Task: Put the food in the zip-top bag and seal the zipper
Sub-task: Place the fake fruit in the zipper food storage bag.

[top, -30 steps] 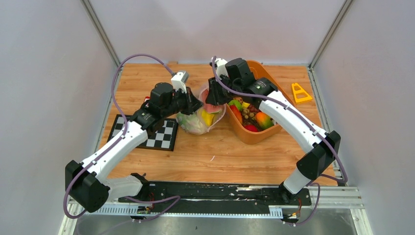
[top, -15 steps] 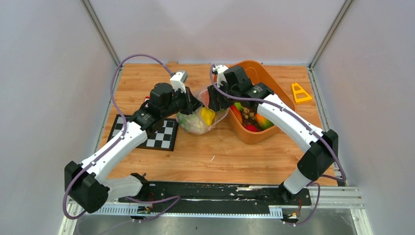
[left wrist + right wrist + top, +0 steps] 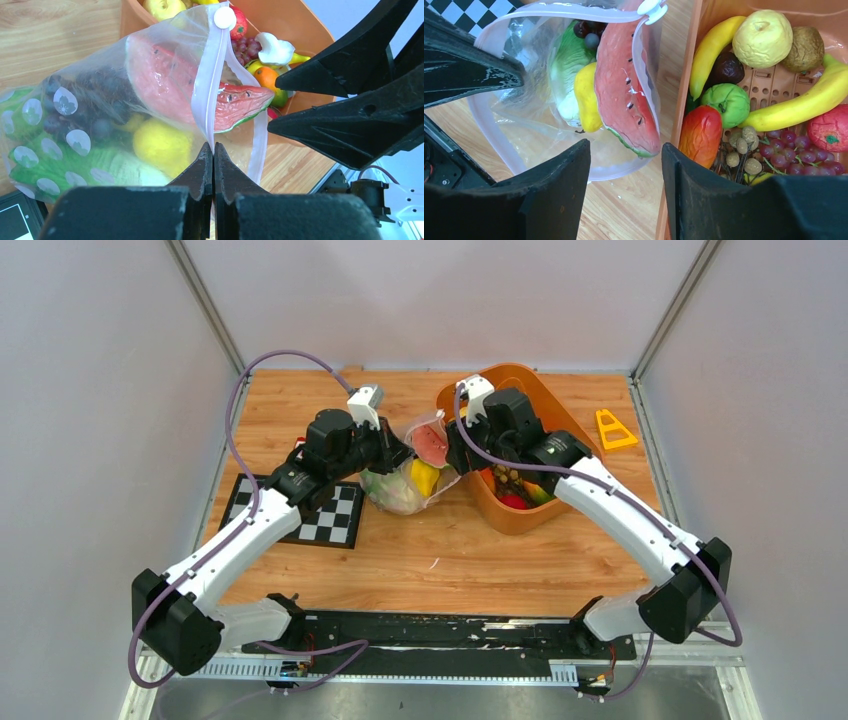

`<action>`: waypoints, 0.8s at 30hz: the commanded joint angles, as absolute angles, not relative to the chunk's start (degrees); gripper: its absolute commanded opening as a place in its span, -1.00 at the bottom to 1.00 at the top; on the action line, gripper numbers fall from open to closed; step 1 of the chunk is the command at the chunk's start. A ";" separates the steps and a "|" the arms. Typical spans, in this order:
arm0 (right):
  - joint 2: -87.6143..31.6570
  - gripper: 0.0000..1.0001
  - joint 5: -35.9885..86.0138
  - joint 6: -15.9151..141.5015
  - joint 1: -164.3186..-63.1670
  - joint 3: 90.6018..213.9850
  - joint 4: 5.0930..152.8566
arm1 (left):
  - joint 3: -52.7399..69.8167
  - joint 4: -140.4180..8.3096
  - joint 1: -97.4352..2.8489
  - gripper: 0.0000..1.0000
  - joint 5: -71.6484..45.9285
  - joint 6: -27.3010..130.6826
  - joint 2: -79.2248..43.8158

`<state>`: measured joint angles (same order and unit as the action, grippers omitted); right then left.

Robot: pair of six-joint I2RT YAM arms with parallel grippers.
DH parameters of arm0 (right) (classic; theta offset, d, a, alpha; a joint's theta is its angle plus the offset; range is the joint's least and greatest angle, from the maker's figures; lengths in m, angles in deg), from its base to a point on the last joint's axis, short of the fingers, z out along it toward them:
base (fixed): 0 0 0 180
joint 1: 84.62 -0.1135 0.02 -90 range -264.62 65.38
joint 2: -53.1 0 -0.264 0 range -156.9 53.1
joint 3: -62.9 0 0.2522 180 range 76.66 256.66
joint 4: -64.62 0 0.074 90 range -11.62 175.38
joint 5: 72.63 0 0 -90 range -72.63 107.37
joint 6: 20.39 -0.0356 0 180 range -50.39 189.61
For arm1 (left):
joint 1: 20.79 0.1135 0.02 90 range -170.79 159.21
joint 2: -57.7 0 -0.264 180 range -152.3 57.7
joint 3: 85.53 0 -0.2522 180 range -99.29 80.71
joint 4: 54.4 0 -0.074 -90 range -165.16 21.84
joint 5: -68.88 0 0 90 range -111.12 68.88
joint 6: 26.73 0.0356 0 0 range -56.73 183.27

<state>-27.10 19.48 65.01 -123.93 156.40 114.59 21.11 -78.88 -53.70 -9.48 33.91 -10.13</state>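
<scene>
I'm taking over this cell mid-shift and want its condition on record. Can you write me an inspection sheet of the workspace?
Surface: wooden table, no spill seen.
Job's things: zip-top bag lies open, zipper unsealed; watermelon slice pokes out of its mouth; lemon, cabbage and grapes inside.
Clutter: orange basket beside the bag holds bananas, mango, green apple; checkerboard; yellow triangle.
Claws: left claw shut on the zipper; right claw open, empty, above the bag's mouth and the basket rim.
Cables: purple cables loop along both arms.
Surroundings: grey walls, metal frame posts.
</scene>
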 commanded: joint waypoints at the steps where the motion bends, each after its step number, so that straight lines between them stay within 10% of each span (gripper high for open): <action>1: -27.95 0.01 18.61 65.28 -123.93 156.45 112.38 | 20.64 -75.62 -53.73 -1.00 -8.56 33.87 -9.55; 24: -24.32 -0.20 19.09 64.24 -122.31 154.61 113.49 | 21.19 -75.46 -53.67 -1.00 -8.97 33.59 -9.60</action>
<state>-27.45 19.33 64.37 -123.47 155.84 115.44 21.11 -78.57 -53.70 -9.37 33.80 -10.13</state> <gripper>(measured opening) 0.402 0.007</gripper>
